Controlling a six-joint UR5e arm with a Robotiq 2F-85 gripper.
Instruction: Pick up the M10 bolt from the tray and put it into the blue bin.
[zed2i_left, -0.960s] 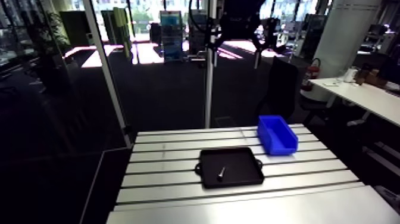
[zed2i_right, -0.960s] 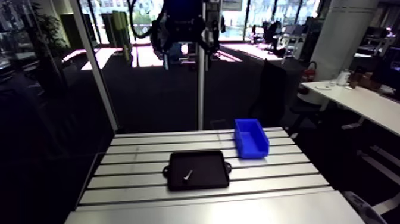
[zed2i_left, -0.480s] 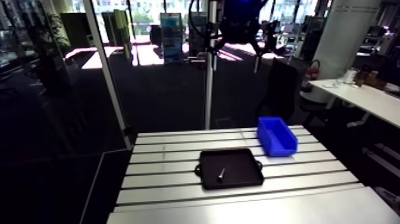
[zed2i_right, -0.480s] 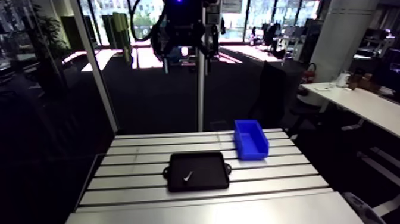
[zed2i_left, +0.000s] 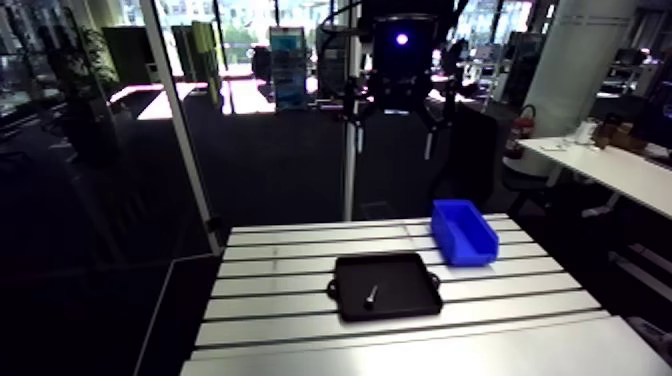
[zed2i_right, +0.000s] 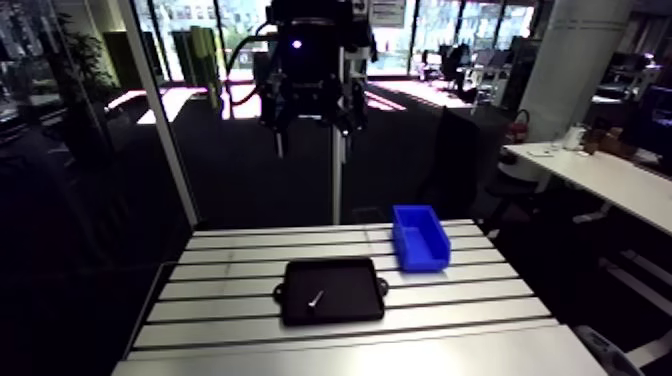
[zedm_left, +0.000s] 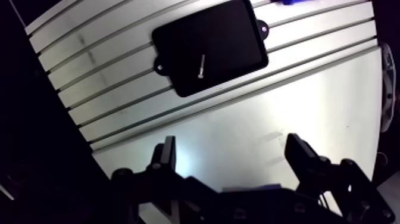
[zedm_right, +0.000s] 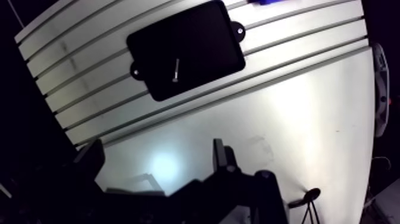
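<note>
Gripper (zedm_left: 231, 152): fingers spread wide, nothing btwn them; hangs high above table (zedm_left: 250, 125). M10 bolt (zedm_left: 202, 65): lies flat in black tray (zedm_left: 235, 36), well ahead of gripper, no contact. Blue bin (zed2i_left: 463, 228): beyond tray from gripper, near tray corner, not touching.

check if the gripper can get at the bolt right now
Probably yes. The bolt lies alone in the open tray, nothing over or beside it, and the gripper hangs open well above, with the tray ahead of it.
</note>
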